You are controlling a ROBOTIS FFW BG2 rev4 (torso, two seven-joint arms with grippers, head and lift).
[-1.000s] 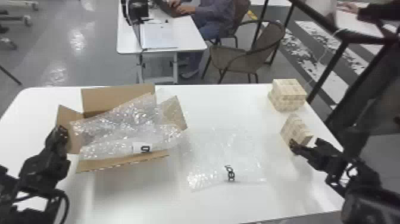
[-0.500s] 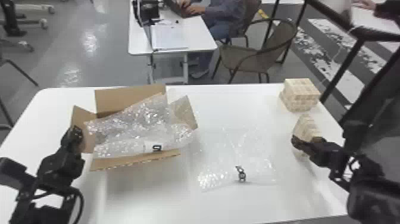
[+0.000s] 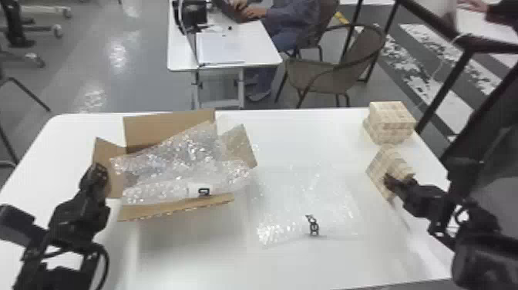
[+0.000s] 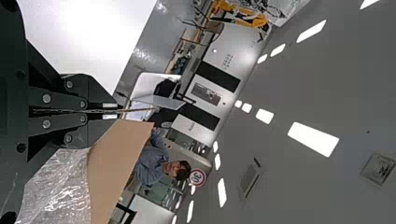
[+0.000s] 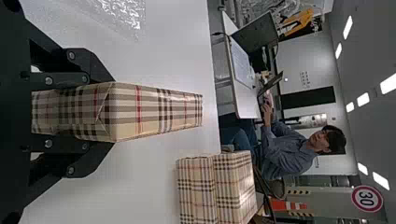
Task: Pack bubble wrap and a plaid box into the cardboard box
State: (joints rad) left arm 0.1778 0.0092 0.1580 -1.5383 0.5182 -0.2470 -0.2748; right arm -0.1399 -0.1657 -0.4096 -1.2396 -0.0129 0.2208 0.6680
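Beyond the table [image 3: 192, 262] and cardboard box [image 3: 165, 129] stands a chair [image 3: 310, 79], perhaps wicker

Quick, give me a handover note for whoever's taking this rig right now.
Left gripper: shut on the cardboard box's left flap.
Right gripper: shut on a plaid box, at the table's right side.
Two more plaid boxes: stacked at the far right corner.
Done: bubble wrap is in the cardboard box.
Left: pack the held plaid box; the loose wrap mid-table probably goes in too.
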